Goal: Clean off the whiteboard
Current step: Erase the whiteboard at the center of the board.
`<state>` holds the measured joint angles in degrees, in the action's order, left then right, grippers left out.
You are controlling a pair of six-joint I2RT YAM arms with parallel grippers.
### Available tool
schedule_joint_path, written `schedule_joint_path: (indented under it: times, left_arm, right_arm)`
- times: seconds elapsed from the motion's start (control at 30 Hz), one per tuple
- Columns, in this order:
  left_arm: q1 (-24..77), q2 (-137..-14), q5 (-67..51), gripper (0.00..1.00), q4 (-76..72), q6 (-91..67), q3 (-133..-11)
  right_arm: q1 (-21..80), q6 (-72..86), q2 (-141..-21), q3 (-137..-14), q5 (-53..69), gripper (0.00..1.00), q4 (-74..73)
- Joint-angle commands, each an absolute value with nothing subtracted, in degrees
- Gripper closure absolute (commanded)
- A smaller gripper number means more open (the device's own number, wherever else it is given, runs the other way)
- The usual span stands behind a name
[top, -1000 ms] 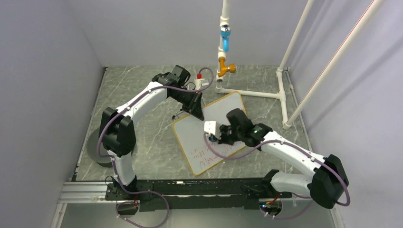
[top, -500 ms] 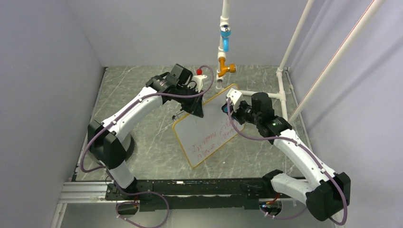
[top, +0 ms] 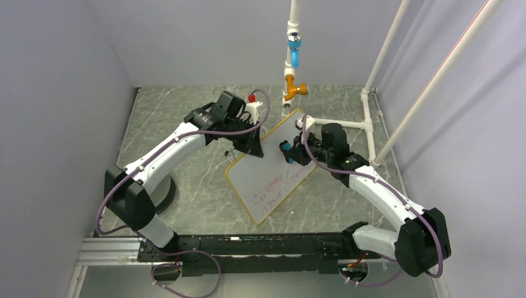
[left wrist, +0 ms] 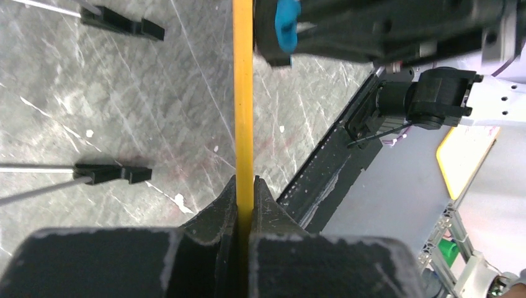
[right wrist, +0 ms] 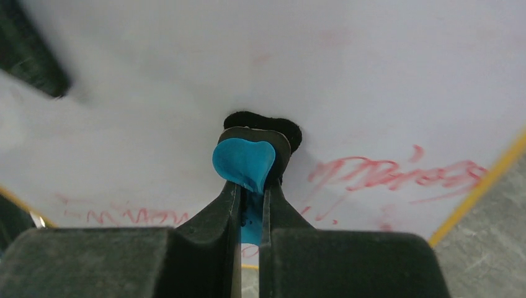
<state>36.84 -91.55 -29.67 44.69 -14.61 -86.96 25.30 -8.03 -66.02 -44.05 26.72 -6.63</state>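
left hand [left wrist: 244, 185] grips whiteboard [top: 265, 169] edge; right hand [right wrist: 251, 186] holds eraser [right wrist: 244, 161]

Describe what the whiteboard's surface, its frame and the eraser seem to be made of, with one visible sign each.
Whiteboard: smooth white coated sheet, perhaps melamine or painted metal; the red marker sits on top and leaves faint smears.
Frame: even yellow colour with a dull sheen, likely plastic.
Eraser: smooth blue body, probably plastic, with a fuzzy black pad, likely felt.

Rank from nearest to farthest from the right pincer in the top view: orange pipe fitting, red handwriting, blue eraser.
1. Blue eraser, clamped in the right pincer.
2. Red handwriting, on the whiteboard, near half.
3. Orange pipe fitting, far back.
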Motion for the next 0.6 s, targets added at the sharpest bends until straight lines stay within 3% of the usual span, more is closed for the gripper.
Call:
schedule_joint_path:
  times: [0.0, 0.07, 0.23, 0.43, 0.57]
  left_arm:
    - [37.37, -85.41, -32.99, 1.0, 40.39, -19.79, -83.04]
    - [37.3, -83.85, -32.42, 1.0, 39.01, -21.15, -81.02]
    - [36.88, -78.75, -29.95, 1.0, 33.85, -25.36, -75.8]
    - [36.9, -74.02, -26.74, 1.0, 26.73, -32.49, -68.94]
    - [36.89, -69.31, -21.49, 1.0, 22.09, -38.23, -63.52]
  right_arm:
    - [22.89, 8.28, -65.21, -40.58, 22.04, 1.0, 3.79]
    - [21.84, 11.5, -66.43, -40.04, 19.88, 1.0, 4.22]
    - [21.36, 14.98, -68.78, -37.68, 27.78, 1.0, 4.41]
    - [27.07, 15.98, -68.11, -36.37, 30.59, 1.0, 13.85]
    - [25.58, 20.94, -71.29, -39.68, 28.4, 1.0, 19.26]
